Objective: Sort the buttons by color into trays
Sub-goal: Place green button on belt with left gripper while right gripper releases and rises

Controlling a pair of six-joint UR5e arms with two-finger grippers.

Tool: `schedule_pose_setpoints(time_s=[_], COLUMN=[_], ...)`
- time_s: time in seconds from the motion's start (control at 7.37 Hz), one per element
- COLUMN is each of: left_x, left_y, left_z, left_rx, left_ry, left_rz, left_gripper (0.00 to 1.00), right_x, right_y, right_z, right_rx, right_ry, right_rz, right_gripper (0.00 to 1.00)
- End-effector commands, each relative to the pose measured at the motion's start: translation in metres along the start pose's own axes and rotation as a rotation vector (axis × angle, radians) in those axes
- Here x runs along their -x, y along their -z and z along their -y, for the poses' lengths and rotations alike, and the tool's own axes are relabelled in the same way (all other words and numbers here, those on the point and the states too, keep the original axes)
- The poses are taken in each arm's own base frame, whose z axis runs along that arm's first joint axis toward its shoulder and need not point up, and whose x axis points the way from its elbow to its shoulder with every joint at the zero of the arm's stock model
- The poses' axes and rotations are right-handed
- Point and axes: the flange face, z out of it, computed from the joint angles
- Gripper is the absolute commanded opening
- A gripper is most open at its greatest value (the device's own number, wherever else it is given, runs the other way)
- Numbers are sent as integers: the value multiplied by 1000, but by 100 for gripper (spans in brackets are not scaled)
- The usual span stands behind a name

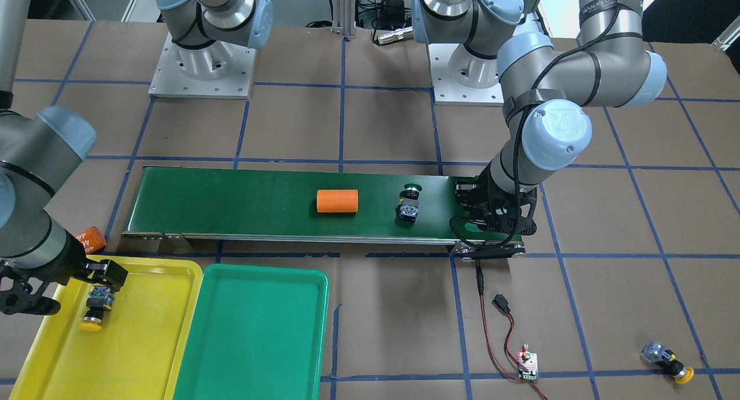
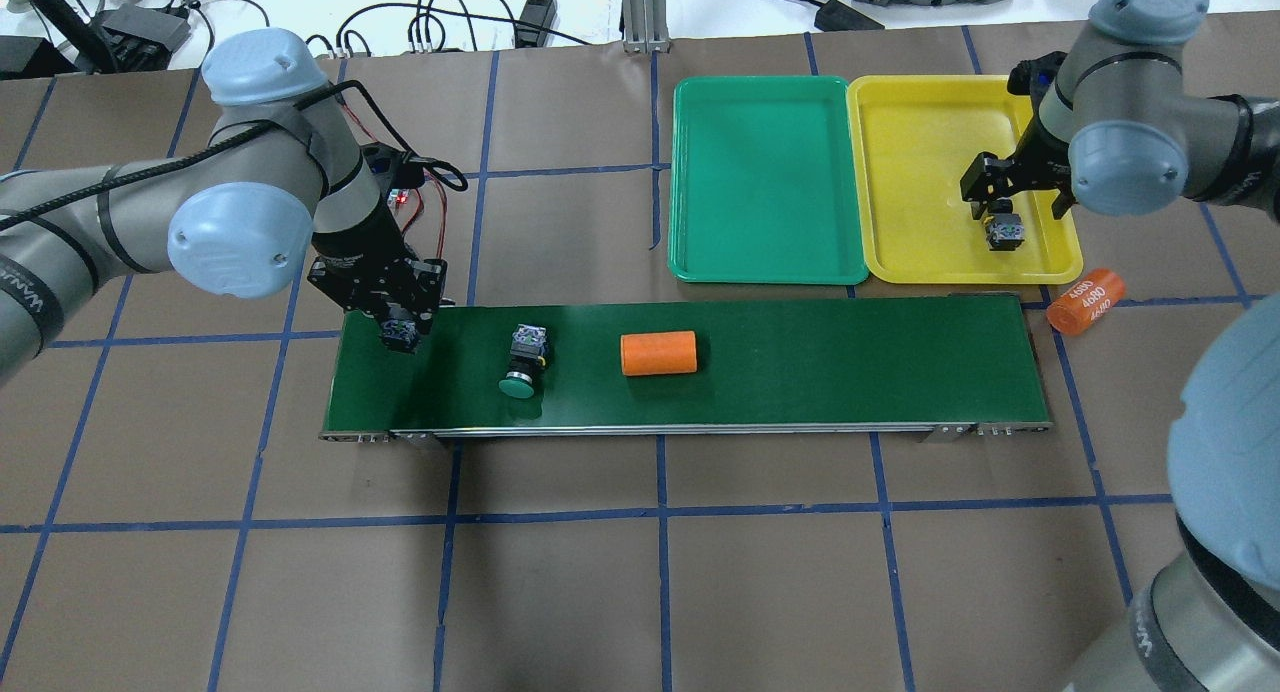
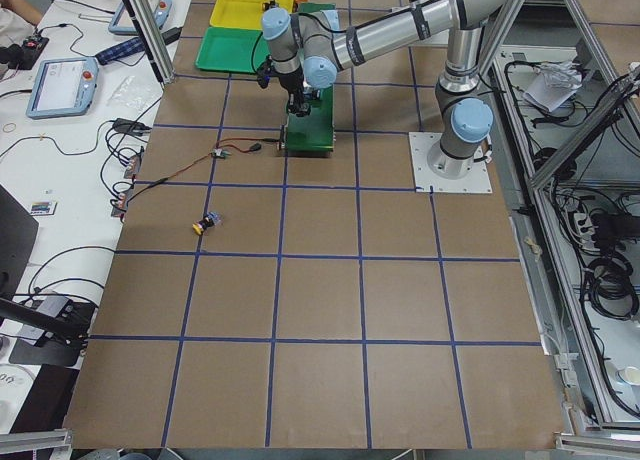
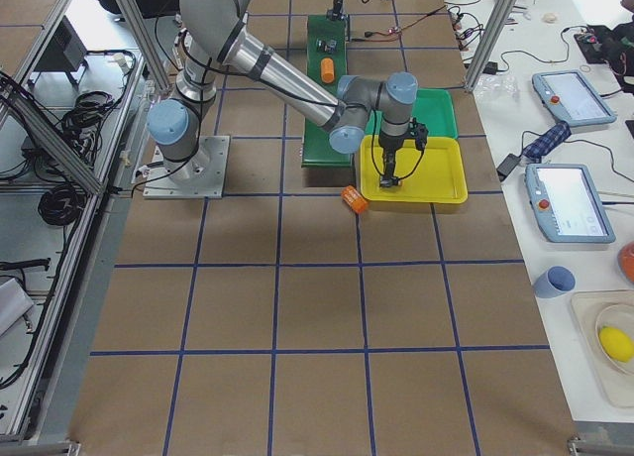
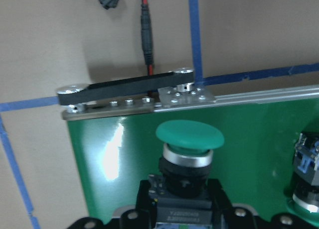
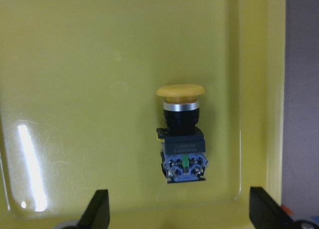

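My left gripper (image 2: 400,332) is shut on a green button (image 5: 189,137) over the left end of the conveyor belt (image 2: 800,372). A second green button (image 2: 522,360) lies on the belt just beside it. My right gripper (image 2: 1003,215) is open above the yellow tray (image 2: 920,162), fingers wide apart. A yellow button (image 6: 182,139) lies on its side in that tray, below the fingers and apart from them. The green tray (image 2: 770,182) next to it holds nothing. Another yellow button (image 1: 668,359) lies on the table, far from the trays.
An orange cylinder (image 2: 658,353) lies mid-belt. A second one marked 4680 (image 2: 1085,301) lies on the table beside the yellow tray. A red and black cable with a small circuit board (image 1: 527,366) runs from the belt's end near my left gripper.
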Motion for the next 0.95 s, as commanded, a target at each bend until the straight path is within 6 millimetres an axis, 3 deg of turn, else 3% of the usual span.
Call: schedule_pose_setpoints(time_s=[0.0,0.14,0.27,0.41,0.54,0.81], left_x=[-2,-4,-6,-6,-4,2], left_y=[-6,-19,-33,-21,1,29], left_z=[-1,-5,-14,-11,-5,5], left_rx=[-29,-2,19,-16,-49,-76], left_ry=[25,51,51,51,51,59], left_rz=[4,-5,-9,-7,-2,5], left_gripper=[82,95,95,100,100,100], right_x=[12,14,18,22,33,49], right_y=[97,145,179,194,229,228], right_z=[-58,-80,-113,-129,-158,-169], right_rx=[80,31,57,73,65,73], right_ry=[3,2,3,7,19,19], right_rz=[23,10,19,23,20,22], right_gripper=[100,100,100,100,100,100])
